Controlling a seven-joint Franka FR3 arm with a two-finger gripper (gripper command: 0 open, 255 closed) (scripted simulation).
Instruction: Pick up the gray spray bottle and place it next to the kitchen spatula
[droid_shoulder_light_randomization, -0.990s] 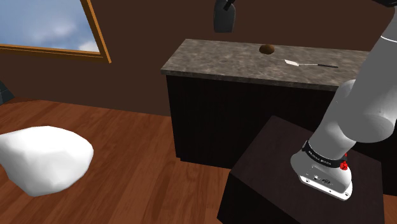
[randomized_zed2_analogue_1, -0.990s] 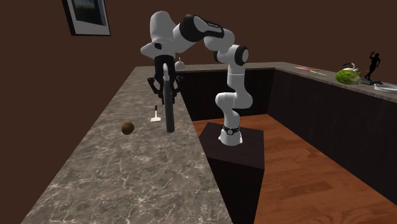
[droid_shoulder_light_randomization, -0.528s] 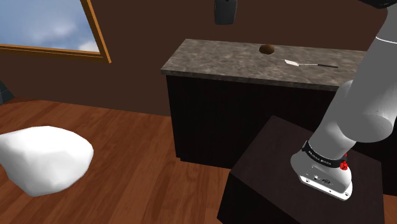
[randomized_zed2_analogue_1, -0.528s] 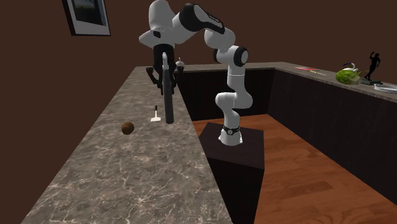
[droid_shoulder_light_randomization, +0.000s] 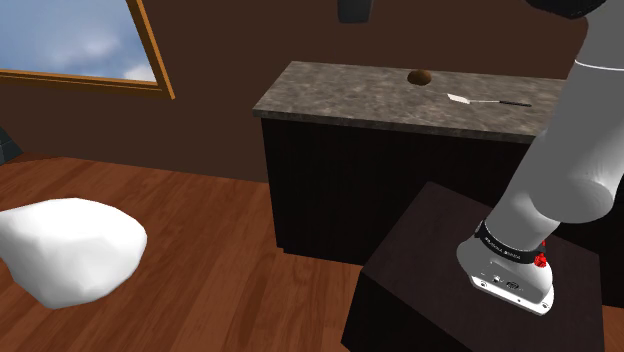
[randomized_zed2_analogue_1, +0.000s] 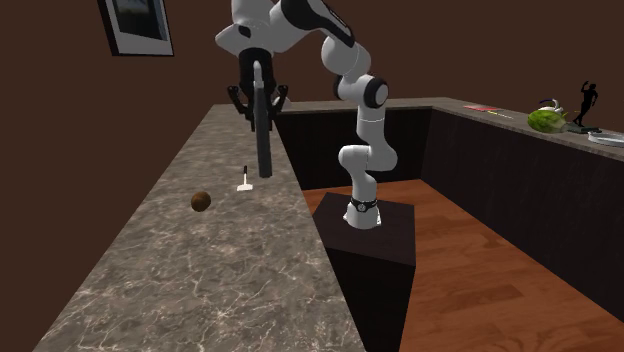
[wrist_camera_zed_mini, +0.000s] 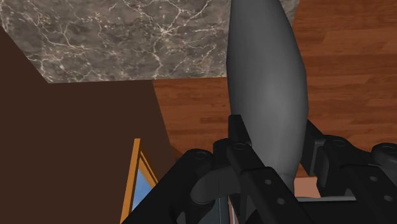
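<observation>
Gray spray bottle hangs upright, clamped between the fingers of the gripper, and is now higher above the stone countertop than a second ago. Lift judged complete; transfer to the kitchen spatula and lowering beside it remain

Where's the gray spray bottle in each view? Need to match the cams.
Shoulder view: gray spray bottle, its tip at the top edge, above the marbled counter.
Second exterior view: bottle hanging from the gripper, over the counter by the spatula.
Wrist view: bottle clasped in the gripper, pointing away.
Shared landmark: the counter.
</observation>
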